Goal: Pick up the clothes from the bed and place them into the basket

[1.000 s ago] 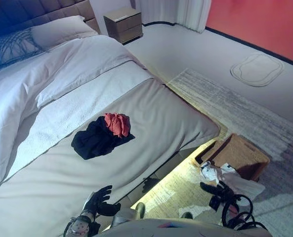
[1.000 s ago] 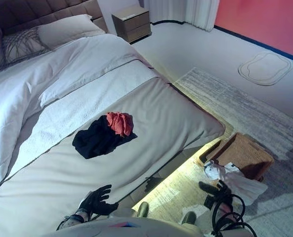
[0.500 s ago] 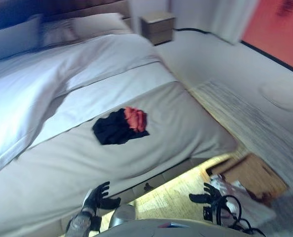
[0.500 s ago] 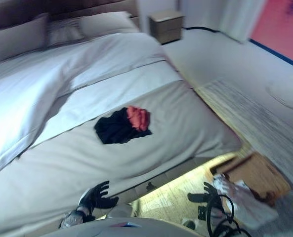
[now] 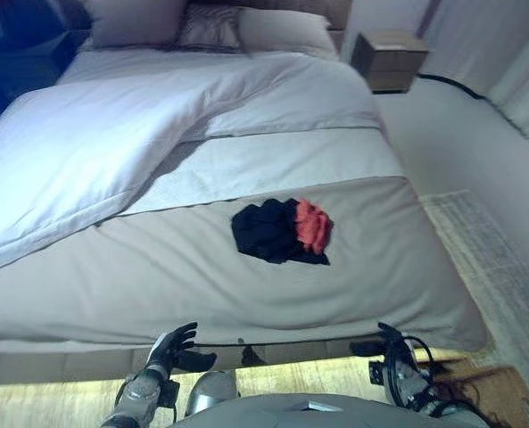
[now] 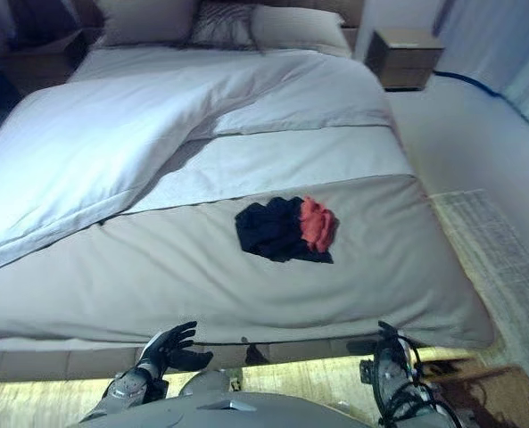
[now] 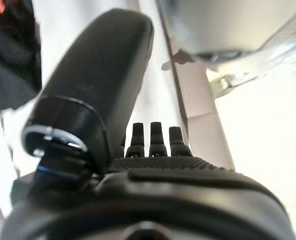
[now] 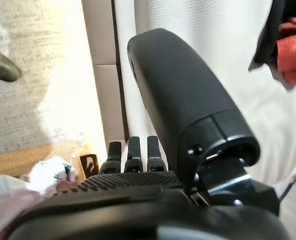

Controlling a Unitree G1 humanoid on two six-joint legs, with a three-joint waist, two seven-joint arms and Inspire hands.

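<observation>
camera swung left, bed (image 5: 246, 294) now square-on | basket (image 5: 500, 392) at corner | clothes (image 5: 282, 230) unmoved

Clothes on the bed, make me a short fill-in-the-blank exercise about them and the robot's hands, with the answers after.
1. The red garment lies against the ______ garment.
2. Both garments lie on the ______, and neither hand touches them.
3. The left hand and the right hand hang near the bed's foot edge with fingers ______.

Missing words: black; bed; open
</observation>
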